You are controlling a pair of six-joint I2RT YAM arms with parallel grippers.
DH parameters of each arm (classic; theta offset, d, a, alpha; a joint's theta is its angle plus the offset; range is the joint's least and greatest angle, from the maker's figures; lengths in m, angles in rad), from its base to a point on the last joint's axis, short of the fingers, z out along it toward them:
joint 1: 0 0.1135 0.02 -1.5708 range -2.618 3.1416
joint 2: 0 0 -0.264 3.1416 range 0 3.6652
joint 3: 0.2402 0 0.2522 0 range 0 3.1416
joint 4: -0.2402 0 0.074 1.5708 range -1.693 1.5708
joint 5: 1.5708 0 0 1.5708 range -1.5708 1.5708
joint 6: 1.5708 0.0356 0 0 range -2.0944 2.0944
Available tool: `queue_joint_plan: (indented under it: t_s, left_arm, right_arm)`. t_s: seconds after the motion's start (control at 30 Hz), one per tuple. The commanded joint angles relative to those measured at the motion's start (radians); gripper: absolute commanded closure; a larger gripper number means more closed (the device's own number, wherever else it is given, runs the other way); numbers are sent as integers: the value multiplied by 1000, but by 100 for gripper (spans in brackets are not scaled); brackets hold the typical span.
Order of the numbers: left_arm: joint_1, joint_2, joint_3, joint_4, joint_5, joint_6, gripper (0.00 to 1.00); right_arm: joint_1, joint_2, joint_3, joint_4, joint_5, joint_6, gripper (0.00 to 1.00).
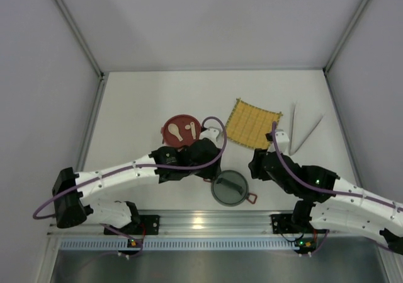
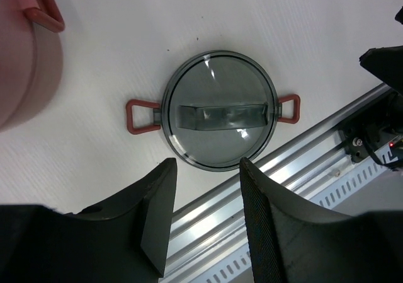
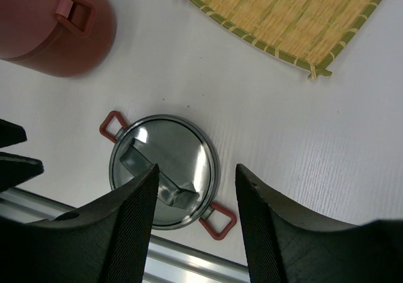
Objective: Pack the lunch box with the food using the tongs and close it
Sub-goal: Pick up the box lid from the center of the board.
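The lunch box is a round dark-red tiffin at mid-table with a flat red lid on top; it also shows in the left wrist view and the right wrist view. Its grey domed lid with red side loops lies apart by the near rail, and both wrist cameras see that grey lid. The tongs lie in a V at the right. My left gripper and right gripper hover either side of the grey lid, both open and holding nothing. No food is in view.
A yellow woven mat lies between the tiffin and the tongs. Two cream spoon-shaped pieces rest on the red lid. The metal rail runs along the near edge, close to the grey lid.
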Motion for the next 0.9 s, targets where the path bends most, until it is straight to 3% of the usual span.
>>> queue_joint_plan:
  t_s: [0.0,0.13,0.37,0.87]
  left_arm:
    - [-16,17,-23,131,-33,-135,50]
    - [-48,95,-5,125,-99,-224,50]
    - [-184,154,-47,170,-278,-548,51]
    - [-223,249,-34,101,-340,-893,48]
  right_arm:
    - [17,-23,16,-33,37,19,49]
    - [17,-38,14,-23,6,-10,48]
    - [17,-38,19,-21,0,-18,47]
    - [17,-78,22,-27,-5,-10,47]
